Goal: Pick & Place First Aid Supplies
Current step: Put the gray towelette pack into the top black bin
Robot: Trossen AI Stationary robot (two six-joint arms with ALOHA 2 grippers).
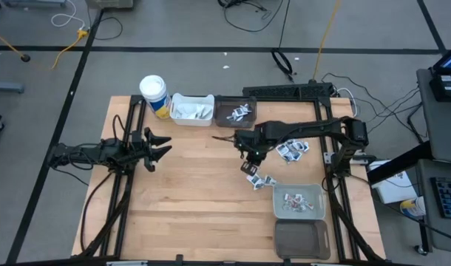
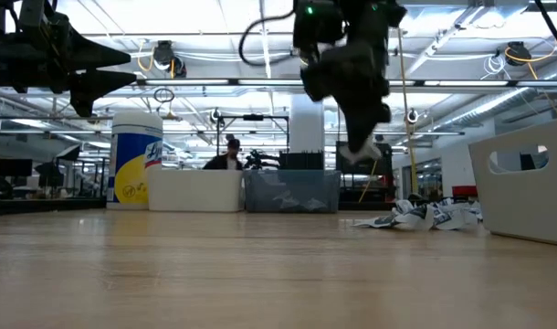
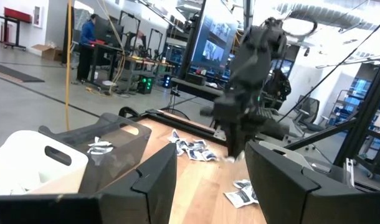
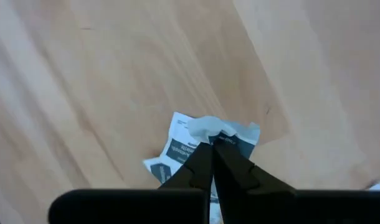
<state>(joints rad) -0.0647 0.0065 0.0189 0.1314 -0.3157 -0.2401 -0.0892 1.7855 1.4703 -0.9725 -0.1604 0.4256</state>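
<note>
My right gripper (image 4: 212, 142) hangs over the middle of the table (image 1: 188, 192), pointing steeply down, shut on a small white packet with dark print (image 4: 177, 149). In the low view the packet (image 2: 361, 149) shows just below the fingertips, well above the wood. A pile of similar packets (image 1: 292, 150) lies on the table to the right of the gripper, and a few loose ones (image 1: 256, 179) lie just nearer than it. My left gripper (image 1: 160, 148) waits open at the table's left side, holding nothing. My right gripper pinches the packet's crumpled upper edge (image 4: 205, 127) between its two fingertips, coming from above and pointing steeply down. The packet hangs below the fingers, lifted clear of the table.
A white bin (image 1: 192, 108) and a dark bin (image 1: 235, 111) holding packets stand at the far edge, beside a white cup with a yellow band (image 1: 154, 94). A grey bin (image 1: 299, 201) with packets and a dark bin (image 1: 302, 238) stand at the near right.
</note>
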